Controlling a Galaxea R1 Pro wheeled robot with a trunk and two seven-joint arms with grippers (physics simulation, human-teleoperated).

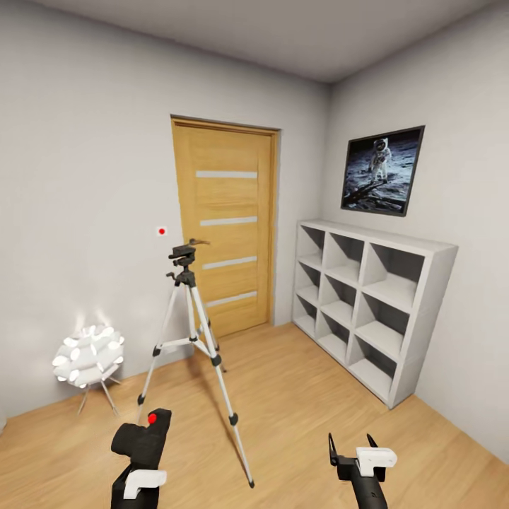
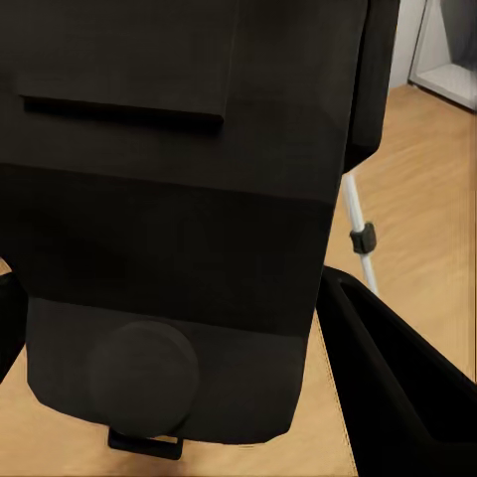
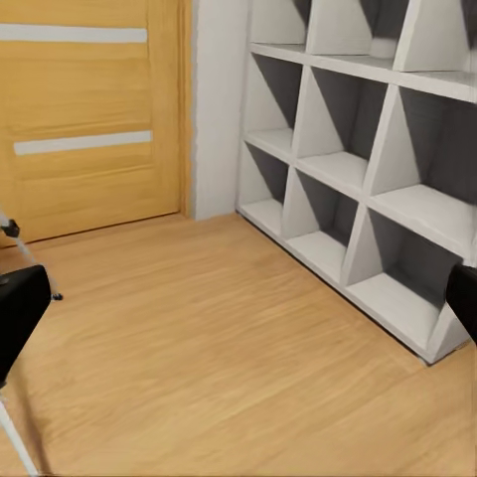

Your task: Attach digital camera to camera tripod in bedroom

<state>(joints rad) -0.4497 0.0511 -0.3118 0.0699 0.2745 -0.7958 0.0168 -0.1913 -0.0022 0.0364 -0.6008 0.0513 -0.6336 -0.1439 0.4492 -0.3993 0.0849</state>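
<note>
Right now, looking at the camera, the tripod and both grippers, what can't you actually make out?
- Digital camera, head view: its lens side points left, the glass itself not visible. In the left wrist view its dark body hides the floor ahead.
- Left gripper, head view: the fingers are hidden behind the camera.
- Camera tripod, head view: the mounting plate on its head is too small to read.
- Right gripper, head view: cut off by the bottom edge below the wrist.

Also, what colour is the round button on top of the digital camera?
Red, on the black digital camera that the left gripper holds; the head view shows it best.
</note>
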